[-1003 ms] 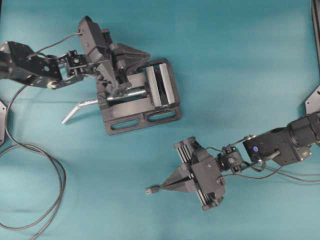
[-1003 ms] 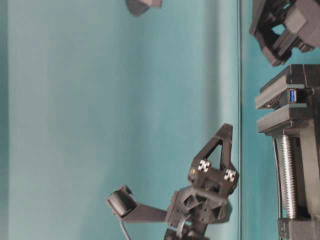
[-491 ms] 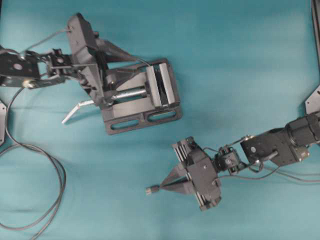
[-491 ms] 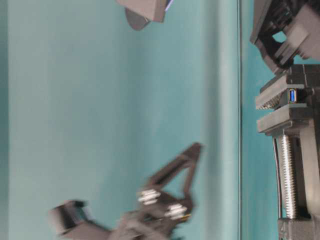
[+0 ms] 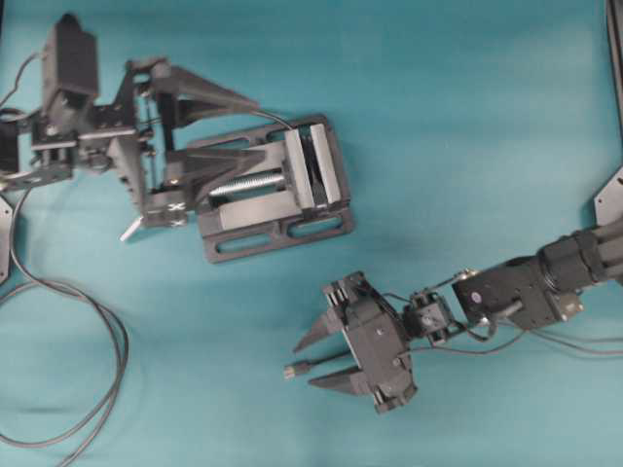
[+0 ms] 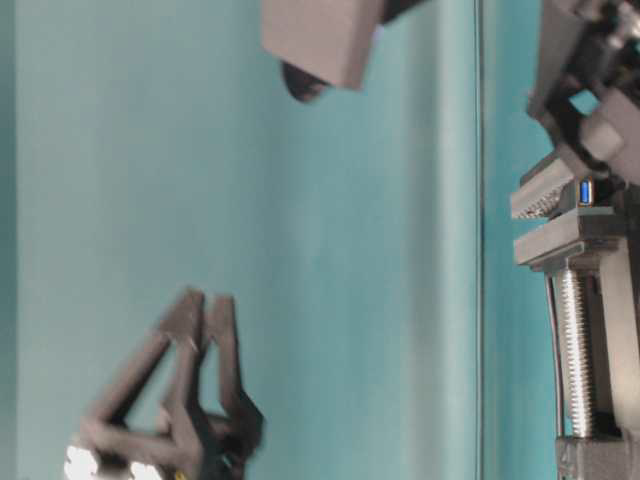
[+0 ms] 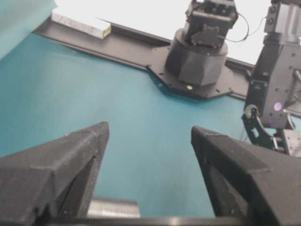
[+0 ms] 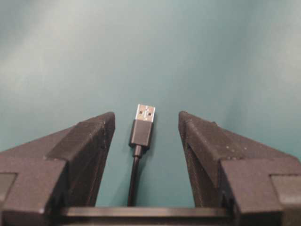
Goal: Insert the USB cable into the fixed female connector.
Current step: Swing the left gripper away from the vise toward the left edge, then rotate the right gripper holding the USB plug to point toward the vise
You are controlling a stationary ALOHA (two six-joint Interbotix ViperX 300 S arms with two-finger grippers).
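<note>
Fingers on the right arm have just let go, which is the big change here. A second ago they were clamped shut; now the right gripper stands spread wide with the USB cable lying loose on the bench between its two fingers, touching neither. In the right wrist view the plug sits flat on the teal surface, metal tip pointing away from the wrist, the thin cord running back under the gripper.

Over on the other side, the left gripper has pulled back from the vise and risen, its fingers splayed with nothing between them. The left wrist view just shows bare teal bench and the other arm's base through the gap.

The fixed female connector shows as a little blue-faced socket clamped in the vise in the table-level view, with nothing plugged into it.

So my read: the plug isn't in, and nobody's holding it. Looks like a drop or a reset rather than progress. The cable needs picking up again, and it's well apart from the vise, so there's a whole carry and line-up left.
</note>
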